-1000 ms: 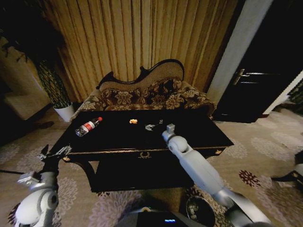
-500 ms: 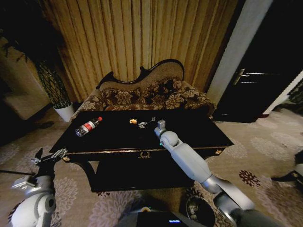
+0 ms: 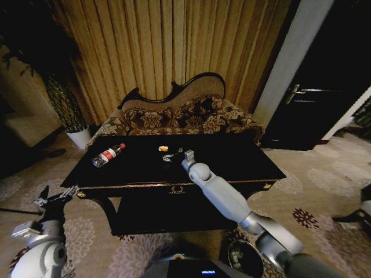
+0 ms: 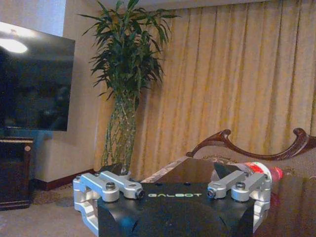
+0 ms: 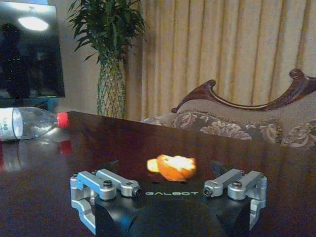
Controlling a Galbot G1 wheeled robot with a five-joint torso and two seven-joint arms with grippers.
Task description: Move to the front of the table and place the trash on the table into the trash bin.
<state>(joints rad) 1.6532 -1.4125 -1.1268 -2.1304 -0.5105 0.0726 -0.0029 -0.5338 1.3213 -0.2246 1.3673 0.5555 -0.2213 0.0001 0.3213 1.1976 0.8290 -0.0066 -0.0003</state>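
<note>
My right arm has reached further across the table over the last second, carrying my right gripper leftward until it sits just short of the orange-yellow scrap, while my left arm has shifted slightly sideways at the table's left front corner. Biggest first: one floral sofa with a curved dark back stands behind the one glossy black table, and pleated gold curtains cover the wall beyond. One tall plant in a white pot stands at the left, and a dark door closes the right side. Patterned carpet covers the floor. One black trash bin sits on it by my base, under my right arm. On the tabletop I count one clear bottle with a red cap, lying on its side towards the left, and one orange-yellow scrap near the middle. In the right wrist view that scrap lies straight ahead between my spread right fingers, untouched. My left gripper hangs off the table's edge with its fingers spread too, holding nothing
</note>
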